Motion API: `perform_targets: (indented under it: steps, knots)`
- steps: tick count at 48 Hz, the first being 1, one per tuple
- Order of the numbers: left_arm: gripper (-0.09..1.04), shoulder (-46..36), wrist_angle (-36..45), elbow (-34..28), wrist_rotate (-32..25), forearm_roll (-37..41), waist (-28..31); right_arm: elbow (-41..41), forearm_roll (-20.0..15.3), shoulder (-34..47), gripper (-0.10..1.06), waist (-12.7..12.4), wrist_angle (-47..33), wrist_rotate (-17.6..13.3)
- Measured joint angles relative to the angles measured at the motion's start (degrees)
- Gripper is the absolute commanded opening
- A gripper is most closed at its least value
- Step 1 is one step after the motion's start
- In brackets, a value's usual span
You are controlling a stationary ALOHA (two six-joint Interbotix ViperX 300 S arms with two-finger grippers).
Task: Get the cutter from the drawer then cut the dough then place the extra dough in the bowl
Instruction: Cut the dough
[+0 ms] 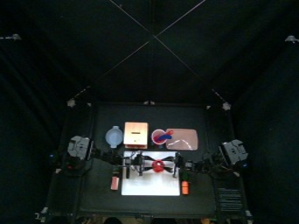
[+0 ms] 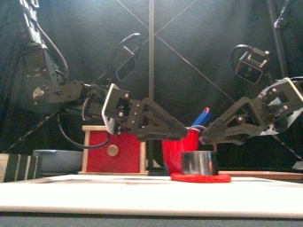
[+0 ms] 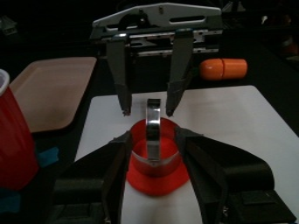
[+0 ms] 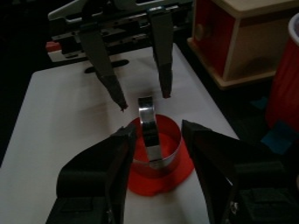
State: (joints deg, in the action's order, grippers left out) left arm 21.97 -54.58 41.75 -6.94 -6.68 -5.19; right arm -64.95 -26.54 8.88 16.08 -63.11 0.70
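A small black table (image 1: 91, 199) is shown from above, enclosed by black curtains. A white cutting board (image 1: 152, 198) is laid flat at the middle of the table's front half. A small orange toy food (image 1: 186, 186) is seen on the table just beside the board's right edge, and a small red-orange toy (image 1: 114, 182) just beside its left edge. Four things are lined up along the back of the table. From left to right, these are a blue-grey bowl (image 1: 114, 135), a pale wooden box (image 1: 136, 133), a red cup (image 1: 160, 136) and a flat pink tray (image 1: 187, 138). The cup is stood upright between box and tray.
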Motion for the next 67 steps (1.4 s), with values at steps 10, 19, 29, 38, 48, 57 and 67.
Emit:
perform_targets:
  steps: [10, 19, 29, 38, 48, 57, 67]
  knots:
    - [0.81, 1.67, 1.67, -1.93, 0.00, 0.88, 0.44, -0.18, 1.93, 0.00, 0.82, 0.53, -0.09, -0.53]
    - [0.81, 1.67, 2.99, -2.46, -0.09, 0.97, 0.62, -0.35, 4.22, 0.00, 0.82, 0.79, 0.00, 0.00]
    - [0.80, 1.58, 3.60, -2.37, -0.09, 0.97, 0.88, -0.44, 2.99, -0.18, 0.82, 0.62, 0.53, -0.18]
    - [0.80, 1.58, 3.60, -2.37, -0.09, 0.70, 0.97, -0.26, 2.64, -0.35, 0.82, 0.70, 2.29, -0.44]
    - [0.80, 1.67, 3.60, -2.37, 0.00, 0.62, 1.05, 0.62, 0.44, -0.79, 0.82, 0.62, 5.19, 0.26]
    - [0.80, 1.67, 3.60, -2.37, 0.00, 0.44, 1.05, 0.79, 0.35, -0.88, 0.80, 0.62, 5.71, 0.35]
    - [0.76, 1.67, 4.13, -2.37, 0.00, 0.44, 1.05, 0.35, 0.35, -0.79, 0.65, 0.53, 5.71, 0.53]
